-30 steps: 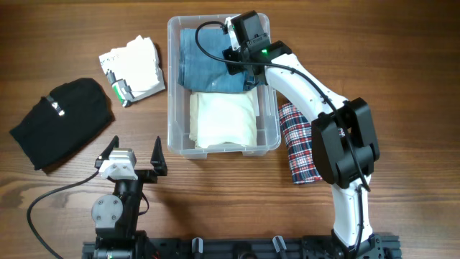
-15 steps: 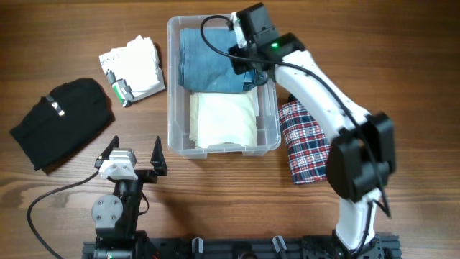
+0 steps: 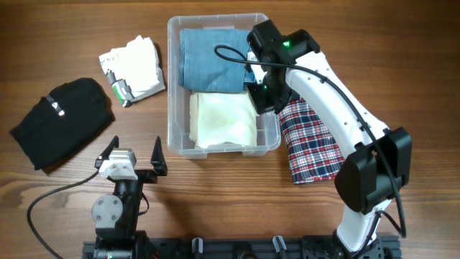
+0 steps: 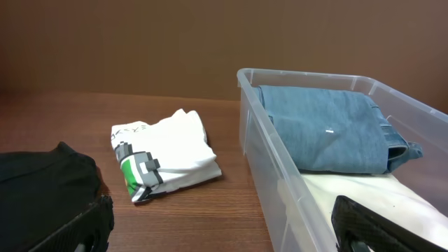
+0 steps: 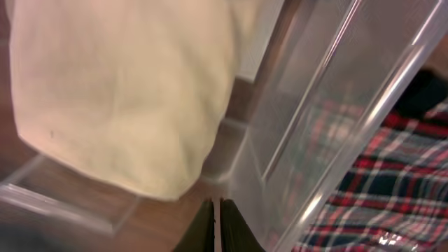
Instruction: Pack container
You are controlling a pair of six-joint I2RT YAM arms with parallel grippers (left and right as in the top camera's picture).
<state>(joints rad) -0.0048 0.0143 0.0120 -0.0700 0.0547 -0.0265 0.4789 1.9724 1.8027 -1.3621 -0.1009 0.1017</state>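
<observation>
The clear container [image 3: 172, 86] stands in the middle of the table. It holds folded blue jeans [image 3: 212, 68] at the far end and a folded cream cloth [image 3: 223, 119] at the near end. My right gripper [image 3: 262, 97] hangs shut and empty just inside the container's right wall. In the right wrist view its tips [image 5: 217, 210] point down between the cream cloth [image 5: 126, 91] and the clear wall [image 5: 315, 119]. My left gripper [image 3: 133, 155] rests open near the front edge, left of the container, with nothing between its fingers [image 4: 224, 231].
A folded plaid cloth [image 3: 309, 144] lies on the table right of the container, against its wall. A folded white printed T-shirt [image 3: 133, 68] and a black garment [image 3: 61, 122] lie to the left. The left wrist view shows the T-shirt [image 4: 164, 150] and jeans [image 4: 329, 129].
The right arm has swung from the container's far right corner, above the jeans, toward the near right wall, uncovering more of the plaid cloth. It stayed shut. The left arm has not moved.
</observation>
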